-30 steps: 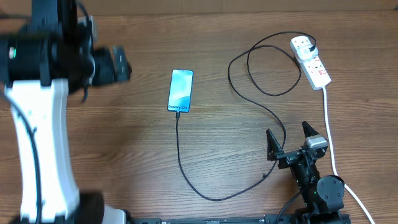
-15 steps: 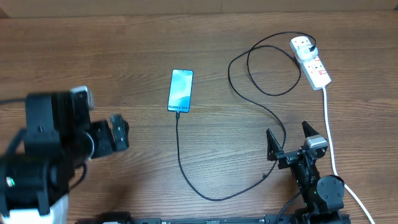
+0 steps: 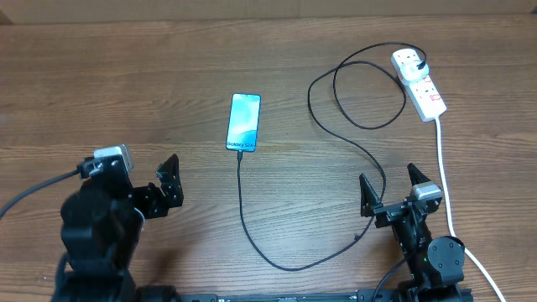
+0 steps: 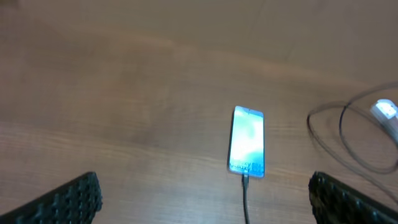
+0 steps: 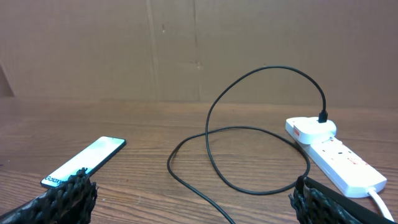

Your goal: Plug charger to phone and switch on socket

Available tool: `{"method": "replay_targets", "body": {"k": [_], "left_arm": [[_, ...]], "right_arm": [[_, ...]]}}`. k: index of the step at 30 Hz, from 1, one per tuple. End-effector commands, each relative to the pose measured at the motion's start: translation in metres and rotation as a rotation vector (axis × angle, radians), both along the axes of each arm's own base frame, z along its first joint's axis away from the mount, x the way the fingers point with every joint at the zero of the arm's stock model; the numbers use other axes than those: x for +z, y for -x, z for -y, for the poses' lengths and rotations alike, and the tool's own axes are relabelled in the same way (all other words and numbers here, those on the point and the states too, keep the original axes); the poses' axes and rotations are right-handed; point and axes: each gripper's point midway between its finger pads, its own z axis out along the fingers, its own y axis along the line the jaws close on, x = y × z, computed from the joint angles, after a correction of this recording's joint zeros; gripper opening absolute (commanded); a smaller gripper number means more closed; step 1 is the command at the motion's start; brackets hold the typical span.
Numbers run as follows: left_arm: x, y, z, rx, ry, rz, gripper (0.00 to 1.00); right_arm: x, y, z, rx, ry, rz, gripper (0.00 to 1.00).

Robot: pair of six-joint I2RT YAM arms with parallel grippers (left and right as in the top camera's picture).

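Note:
The phone (image 3: 243,122) lies screen up mid-table, its screen lit. The charger cable (image 3: 285,265) has its tip in the phone's near end (image 3: 240,152). From there it loops along the front and curls up to the black plug (image 3: 419,61) seated in the white socket strip (image 3: 424,86). My left gripper (image 3: 165,186) is open and empty, front left of the phone. My right gripper (image 3: 391,186) is open and empty, front right, beside the cable. The left wrist view shows the phone (image 4: 248,142) ahead with the cable (image 4: 245,193) attached. The right wrist view shows the phone (image 5: 84,162), the cable (image 5: 249,130) and the socket (image 5: 336,155).
The socket's thick white cord (image 3: 445,168) runs down the right side past my right arm to the front edge. A brown cardboard wall (image 5: 199,50) stands at the table's far edge. The table is bare wood (image 3: 101,75) elsewhere.
My left arm has swung down from the far left of the table to the front left, open and empty. The phone, the cable, the socket and the right arm have not moved.

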Motion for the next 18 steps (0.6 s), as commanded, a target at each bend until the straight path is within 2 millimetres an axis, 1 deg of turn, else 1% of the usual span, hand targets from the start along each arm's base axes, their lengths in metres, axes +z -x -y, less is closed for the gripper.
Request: {"method": "replay_targets", "body": {"k": [1, 5, 8, 9, 12, 18], "left_arm": [[-0.012, -0.002, 0.000, -0.023, -0.057, 0.077, 1.00], [-0.013, -0.011, 0.001, -0.029, -0.084, 0.212, 0.99], [-0.018, -0.013, 0.001, -0.029, -0.096, 0.302, 1.00], [-0.023, -0.013, 0.001, -0.027, -0.100, 0.347, 1.00], [-0.032, -0.011, 0.001, -0.029, -0.119, 0.401, 0.99], [-0.055, -0.004, 0.000, -0.028, -0.132, 0.439, 1.00]], "right_arm": [[-0.003, 0.000, -0.002, 0.008, -0.002, -0.002, 1.00], [-0.003, 0.000, -0.002, 0.008, -0.002, -0.002, 1.00], [-0.003, 0.000, -0.002, 0.008, -0.002, -0.002, 1.00], [-0.003, 0.000, -0.002, 0.008, -0.002, -0.002, 1.00], [-0.003, 0.000, -0.002, 0.008, -0.002, -0.002, 1.00], [-0.003, 0.000, -0.002, 0.008, -0.002, -0.002, 1.00]]}}
